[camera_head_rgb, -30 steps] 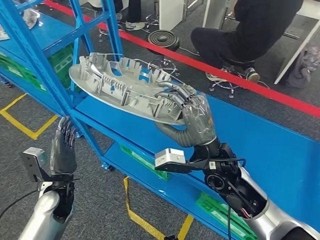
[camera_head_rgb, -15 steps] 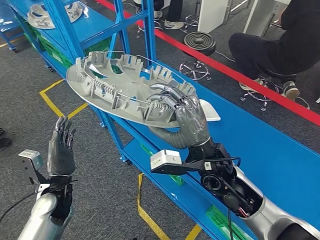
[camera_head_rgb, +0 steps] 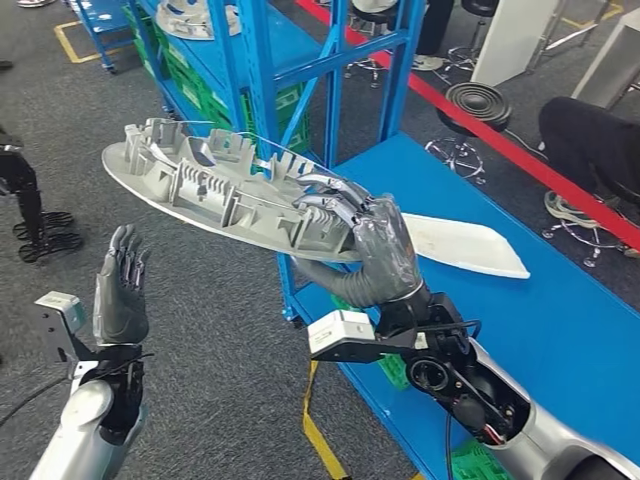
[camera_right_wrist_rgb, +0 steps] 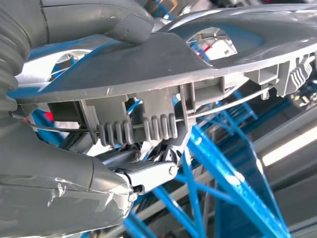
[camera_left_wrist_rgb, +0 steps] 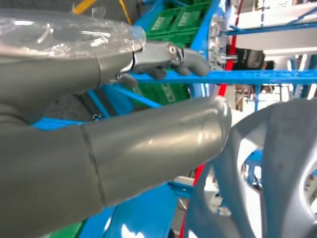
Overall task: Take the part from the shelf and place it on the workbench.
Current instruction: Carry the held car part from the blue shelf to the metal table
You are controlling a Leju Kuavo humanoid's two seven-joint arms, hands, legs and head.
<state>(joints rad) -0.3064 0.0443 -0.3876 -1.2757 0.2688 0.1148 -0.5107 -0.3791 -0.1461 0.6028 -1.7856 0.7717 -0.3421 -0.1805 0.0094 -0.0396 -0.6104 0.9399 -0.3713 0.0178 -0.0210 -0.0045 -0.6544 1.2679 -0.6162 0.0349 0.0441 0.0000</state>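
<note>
A: Whole view has swung since a second ago: camera turned, shelf uprights [camera_head_rgb: 268,90] now behind the grey plastic trim part [camera_head_rgb: 226,190]; a white part [camera_head_rgb: 468,245] lies on the blue surface [camera_head_rgb: 573,330].

B: Grip?

A: Right hand [camera_head_rgb: 373,250] holds the part's near end, airborne off that surface's left edge, long axis running away up-left.

B: Left hand [camera_head_rgb: 121,295]?

A: Empty, fingers spread, below the far end, apart.
</note>
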